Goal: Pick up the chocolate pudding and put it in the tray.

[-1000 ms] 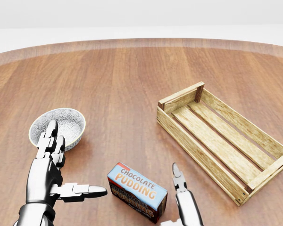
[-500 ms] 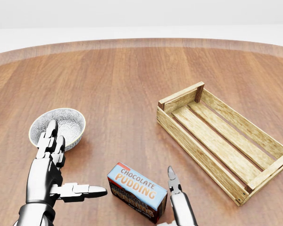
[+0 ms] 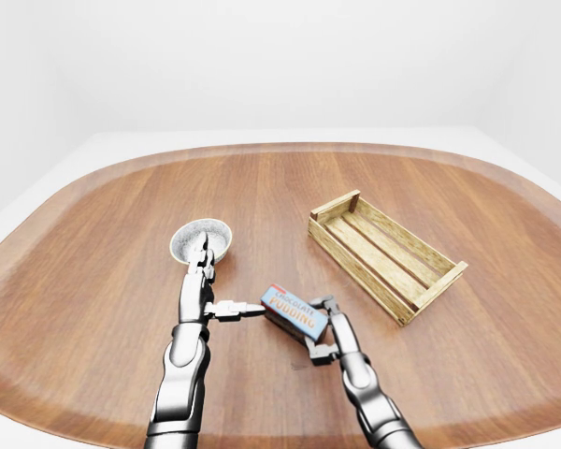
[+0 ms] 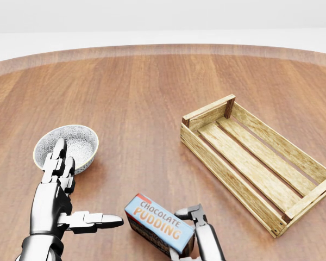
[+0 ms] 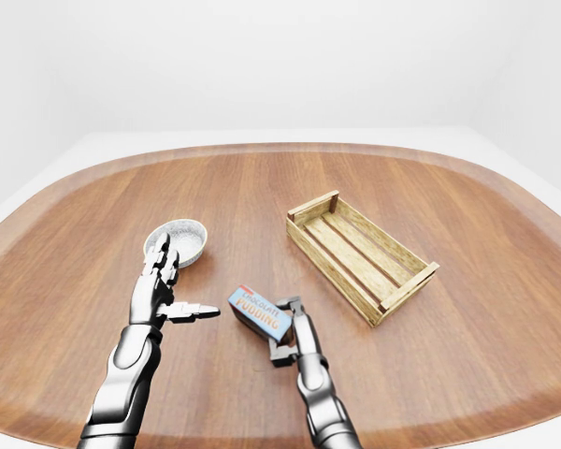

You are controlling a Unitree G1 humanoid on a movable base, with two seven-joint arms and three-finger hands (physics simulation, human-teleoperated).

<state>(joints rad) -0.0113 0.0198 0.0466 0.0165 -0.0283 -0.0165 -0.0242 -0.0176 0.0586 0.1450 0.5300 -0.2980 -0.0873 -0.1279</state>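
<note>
At 6 o'clock in the head view, nearest the camera, the right hand [image 4: 187, 231] enters from the bottom edge and grips the chocolate pudding box [image 4: 158, 224]. One finger [image 4: 189, 211] curls over the box's right end at the top, and in the right-eye view another finger [image 5: 279, 356] hooks beneath it, so the hand is closed around the box. The box is tilted, its blue printed face turned up and to the left; whether its lower edge touches the surface [image 4: 141, 98] cannot be told.

At 8 o'clock in the head view the left hand [image 4: 65, 204] is spread wide and holds nothing. Its thumb [image 4: 98, 220] points right toward the box, the tip just short of the box's left end with a visible gap between them. Its two other fingers [image 4: 58, 157] point toward 12 o'clock and overlap the near rim of the bowl.

Farther off, at 9 o'clock, the patterned bowl [image 4: 76, 138] sits upright on the brown wooden surface.

At 3 o'clock, well apart from the box, lies the wooden slatted tray [image 4: 250, 157], set diagonally with its long axis running from upper left to lower right. Its slat floor is bare.

The rounded far edge of the surface closes the scene at 12 o'clock against a white background.
</note>
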